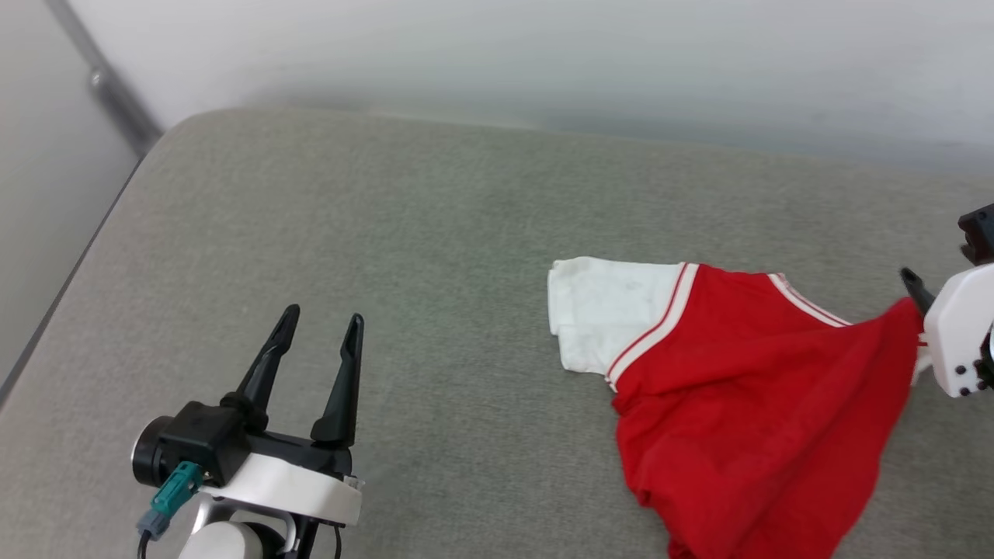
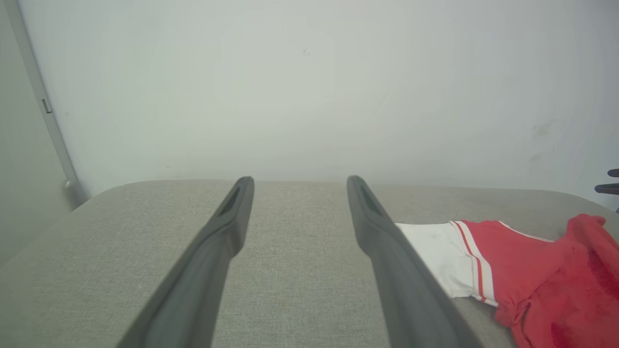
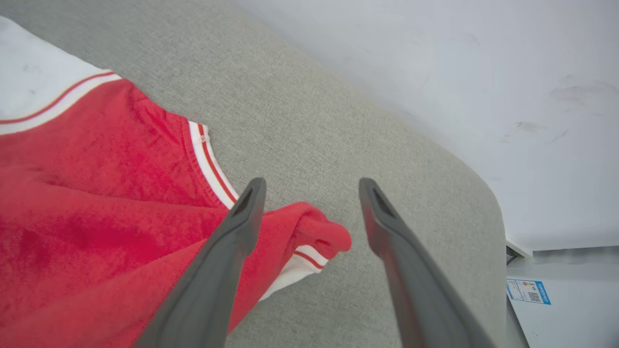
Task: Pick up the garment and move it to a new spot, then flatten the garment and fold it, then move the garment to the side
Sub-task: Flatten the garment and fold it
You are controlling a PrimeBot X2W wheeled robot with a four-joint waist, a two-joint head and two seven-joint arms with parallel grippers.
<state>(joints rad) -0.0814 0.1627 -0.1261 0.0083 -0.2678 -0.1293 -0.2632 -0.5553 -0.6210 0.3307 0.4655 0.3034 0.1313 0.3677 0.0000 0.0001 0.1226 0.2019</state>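
The garment (image 1: 738, 373) lies crumpled on the right half of a grey fabric cushion (image 1: 435, 233), red body rumpled and one white sleeve (image 1: 606, 310) spread flat to the left. My right gripper (image 3: 311, 186) stands open at the garment's right end. A bunched red fold with a striped white hem (image 3: 309, 241) lies below its fingers. The same gripper's white body (image 1: 959, 334) sits at the head view's right edge. My left gripper (image 1: 323, 314) is open at the lower left, well clear of the garment (image 2: 532, 261), fingers (image 2: 217, 241) pointing towards the wall.
A pale wall (image 1: 543, 54) rises directly behind the cushion. The cushion's rounded left edge (image 1: 93, 248) drops off beside a grey strip. Past its right end, a white surface carries a blue-and-white label (image 3: 528, 291). Bare cushion stretches across the left and middle.
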